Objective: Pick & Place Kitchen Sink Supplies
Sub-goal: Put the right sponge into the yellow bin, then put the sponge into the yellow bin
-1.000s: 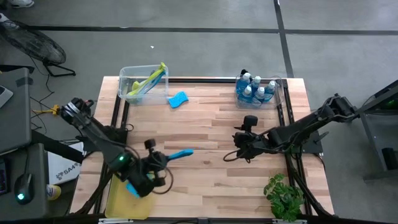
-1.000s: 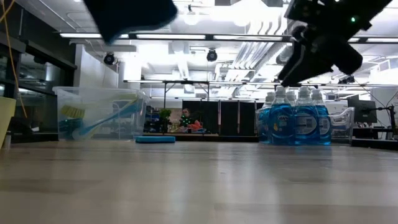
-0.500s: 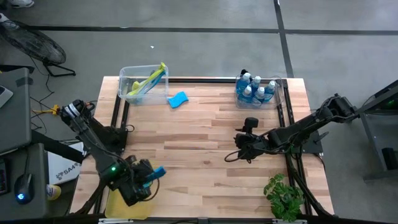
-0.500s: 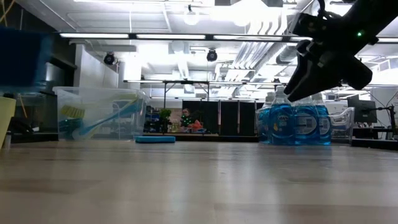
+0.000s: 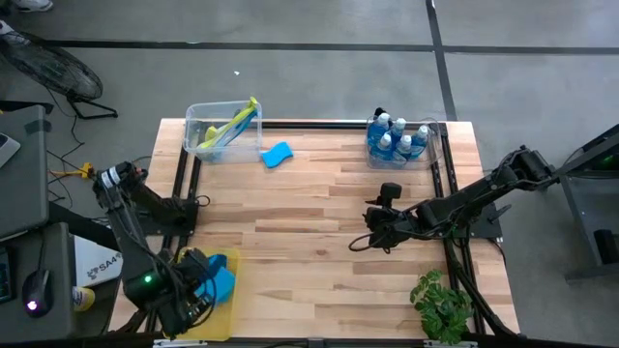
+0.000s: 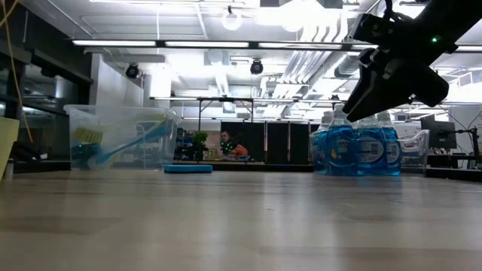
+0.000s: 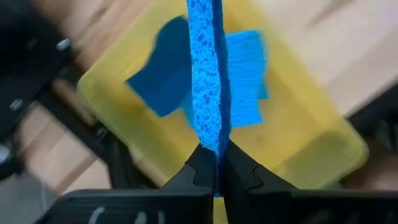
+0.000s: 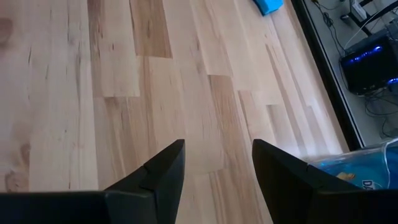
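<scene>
At the lower left of the high view we find the left gripper (image 5: 198, 285) over the yellow tray (image 5: 218, 324), its fingers pinched tight on a blue sponge (image 7: 205, 74). In the left wrist view the sponge stands on edge between the fingers (image 7: 200, 163), thin side toward the camera, with the tray (image 7: 298, 143) beneath it and another blue sponge (image 7: 245, 78) apparently already lying in it. We judge that the edge-on grip is what lets the narrow fingers clamp a flat, soft thing, and that the sponge hangs above the tray because that is where it is meant to be dropped; it is not yet released.

The right gripper (image 5: 380, 227) waits right of centre in the high view, above bare wood, its fingers apart and empty in the right wrist view.

Toward the top of the high view, a clear bin (image 5: 193, 121) at upper left holds the yellow-green dish brushes (image 5: 232, 124), propped slantwise against its wall. One more sponge (image 5: 277, 154) lies flat on the table just right of it. The dish soap bottles (image 5: 395, 136) stand clustered in a second clear bin (image 5: 435, 130) at upper right.
</scene>
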